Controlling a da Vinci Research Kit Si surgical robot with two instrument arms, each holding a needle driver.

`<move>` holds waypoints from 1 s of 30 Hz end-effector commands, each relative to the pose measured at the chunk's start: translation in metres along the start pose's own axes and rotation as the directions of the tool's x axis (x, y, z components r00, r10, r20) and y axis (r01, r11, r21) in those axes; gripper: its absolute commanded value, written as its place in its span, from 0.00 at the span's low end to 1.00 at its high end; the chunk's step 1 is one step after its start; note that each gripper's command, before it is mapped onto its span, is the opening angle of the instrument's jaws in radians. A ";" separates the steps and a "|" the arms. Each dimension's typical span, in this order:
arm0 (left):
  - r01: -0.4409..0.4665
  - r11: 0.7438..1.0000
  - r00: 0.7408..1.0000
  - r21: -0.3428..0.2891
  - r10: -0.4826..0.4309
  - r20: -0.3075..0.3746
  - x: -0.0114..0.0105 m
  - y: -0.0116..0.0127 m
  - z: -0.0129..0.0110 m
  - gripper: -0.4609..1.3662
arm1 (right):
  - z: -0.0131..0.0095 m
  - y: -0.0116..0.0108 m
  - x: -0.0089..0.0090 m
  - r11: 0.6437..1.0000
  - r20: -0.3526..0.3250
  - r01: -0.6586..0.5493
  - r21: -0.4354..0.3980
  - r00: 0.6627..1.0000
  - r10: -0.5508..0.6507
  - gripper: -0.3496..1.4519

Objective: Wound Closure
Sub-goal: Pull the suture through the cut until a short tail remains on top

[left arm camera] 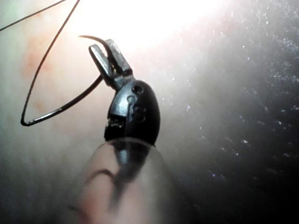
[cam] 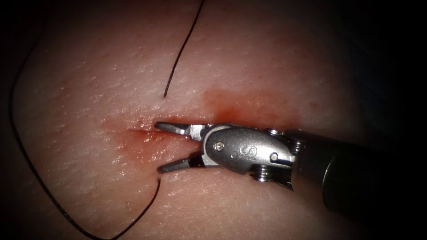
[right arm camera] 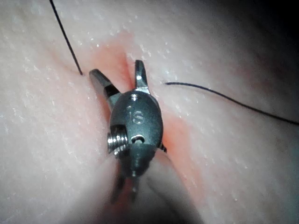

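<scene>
My right tool comes in from the right and lies over the cut with its jaws open, one on each side of the cut, holding nothing. The same tool spreads across the reddened cut. Dark thread enters the tissue just above the cut, and a second strand leaves it just below the lower jaw. My left tool is shut on the curved needle, gripping it near the pointed end, clear of the tissue. Thread trails from the needle's tail.
Red fluid stains the tissue around the cut and under the right tool's wrist. A long loop of thread runs down the left edge of the tissue and curves back along the bottom.
</scene>
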 end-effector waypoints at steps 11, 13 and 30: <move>0.004 1.000 1.000 0.002 -0.004 -0.002 0.0001 -0.0003 0.0001 0.06 | -0.0015 -0.0019 0.0004 0.999 -0.028 0.016 0.043 0.999 -0.015 0.68; 0.005 1.000 1.000 0.004 -0.005 -0.003 0.0001 -0.0003 0.0001 0.06 | -0.0013 -0.0025 0.0006 0.998 -0.036 0.022 0.051 0.999 -0.020 0.67; 0.006 1.000 1.000 0.006 -0.006 -0.006 0.0003 -0.0003 0.0001 0.06 | 0.0013 -0.0040 0.0000 0.998 -0.041 0.045 0.042 0.998 -0.043 0.49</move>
